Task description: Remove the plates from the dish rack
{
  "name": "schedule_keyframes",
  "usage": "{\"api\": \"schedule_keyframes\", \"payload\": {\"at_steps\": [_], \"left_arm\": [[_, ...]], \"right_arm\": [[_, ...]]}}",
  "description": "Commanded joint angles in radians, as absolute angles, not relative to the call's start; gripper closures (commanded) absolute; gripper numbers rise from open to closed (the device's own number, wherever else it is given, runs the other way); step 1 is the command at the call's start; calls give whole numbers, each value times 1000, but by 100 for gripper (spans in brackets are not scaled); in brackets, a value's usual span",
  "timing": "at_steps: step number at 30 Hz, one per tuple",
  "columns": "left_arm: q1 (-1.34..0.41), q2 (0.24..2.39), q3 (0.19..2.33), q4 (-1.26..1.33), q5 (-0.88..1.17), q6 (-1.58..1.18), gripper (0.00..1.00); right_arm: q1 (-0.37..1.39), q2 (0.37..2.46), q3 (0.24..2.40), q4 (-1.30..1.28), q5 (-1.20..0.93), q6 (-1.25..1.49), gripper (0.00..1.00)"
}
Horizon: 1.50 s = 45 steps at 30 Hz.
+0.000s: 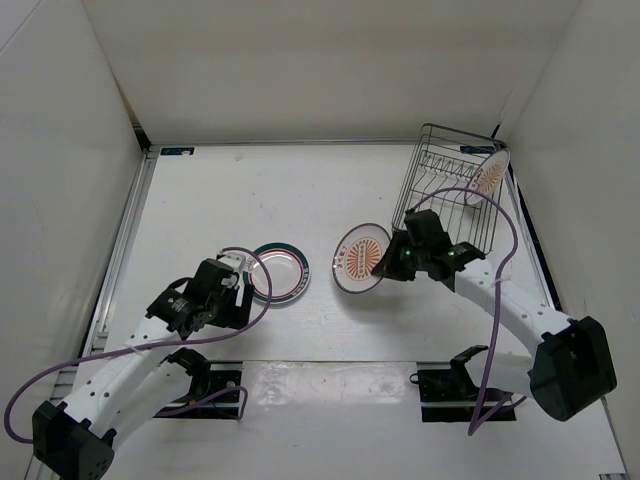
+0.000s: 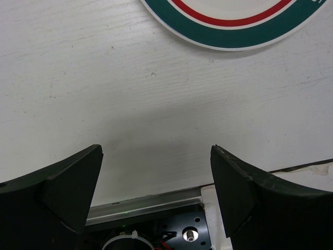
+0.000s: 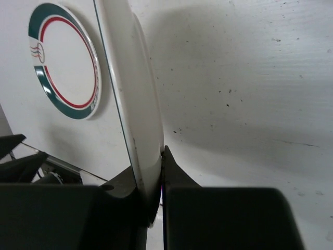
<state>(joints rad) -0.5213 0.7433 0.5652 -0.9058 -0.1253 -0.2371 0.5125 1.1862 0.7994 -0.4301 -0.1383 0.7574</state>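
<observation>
Closest in, the left gripper (image 2: 156, 150) hangs low over the table (image 1: 230, 190), jaws wide apart and holding nothing. It sits just short of the teal-ringed plate (image 1: 280, 272), which lies flat and looks done. A bit further out, the right gripper (image 1: 382, 266) is clamped on the rim of an orange sunburst plate (image 1: 360, 257), which is tilted between the teal one and the dish rack (image 1: 445, 170). So it's mid-unload on plate two, I'd say. Next that plate has to tip flat and go down on bare table without clipping the teal plate beside it. At the back, the other sunburst plate (image 1: 490, 172) leans in the rack's far right corner. The right arm's purple cable (image 1: 450, 189) loops across the rack, which could snag.
</observation>
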Motion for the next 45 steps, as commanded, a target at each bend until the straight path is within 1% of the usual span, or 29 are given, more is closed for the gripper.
{"api": "schedule_keyframes", "payload": {"at_steps": [1, 6, 7, 8, 9, 12, 14, 15, 16, 17, 23, 28, 29, 34, 38, 40, 41, 42, 44, 45], "left_arm": [[-523, 744, 583, -897, -143, -244, 4], [-525, 753, 584, -897, -143, -242, 4], [-523, 756, 584, -902, -144, -244, 4], [-523, 753, 584, -899, -144, -244, 4], [-523, 756, 583, -899, -144, -244, 4], [-525, 762, 586, -899, -144, -242, 4], [-523, 769, 589, -903, -144, -241, 4], [-523, 772, 588, -902, -149, -244, 4], [-525, 773, 588, -903, -152, -244, 4], [-523, 773, 588, -902, -155, -244, 4], [-525, 784, 592, -908, -160, -245, 4], [-523, 788, 592, -910, -164, -247, 4], [-523, 792, 594, -910, -169, -247, 4], [-525, 790, 594, -913, -172, -248, 4], [-525, 795, 597, -919, -178, -247, 4], [-523, 795, 598, -922, -181, -252, 4], [-523, 796, 598, -923, -183, -252, 4], [-523, 792, 598, -922, -183, -250, 4], [-523, 793, 598, -920, -181, -252, 4], [-523, 792, 598, -920, -181, -252, 4]], "right_arm": [[546, 1161, 775, -302, -74, 869, 100], [569, 1154, 651, -243, -19, 1015, 100], [566, 1141, 635, -217, -17, 1029, 97], [572, 1138, 609, -184, -17, 1049, 96], [572, 1134, 597, -172, -17, 1060, 95], [571, 1147, 606, -176, -11, 1063, 95], [568, 1163, 615, -190, -15, 1066, 91], [571, 1164, 615, -186, -24, 1059, 85], [572, 1166, 614, -178, -25, 1065, 76], [574, 1170, 609, -179, -26, 1081, 73], [571, 1170, 528, -149, -21, 1130, 72], [571, 1178, 543, -176, -28, 1137, 70], [572, 1178, 546, -193, -23, 1132, 60], [571, 1172, 534, -216, -34, 1144, 60], [566, 1106, 545, -276, -9, 1099, 60], [555, 1033, 593, -419, 98, 1039, 46], [546, 1011, 610, -458, 133, 1022, 42], [540, 953, 659, -562, 240, 1006, 35], [505, 921, 692, -639, 328, 956, 35], [493, 898, 742, -664, 353, 950, 35]]}}
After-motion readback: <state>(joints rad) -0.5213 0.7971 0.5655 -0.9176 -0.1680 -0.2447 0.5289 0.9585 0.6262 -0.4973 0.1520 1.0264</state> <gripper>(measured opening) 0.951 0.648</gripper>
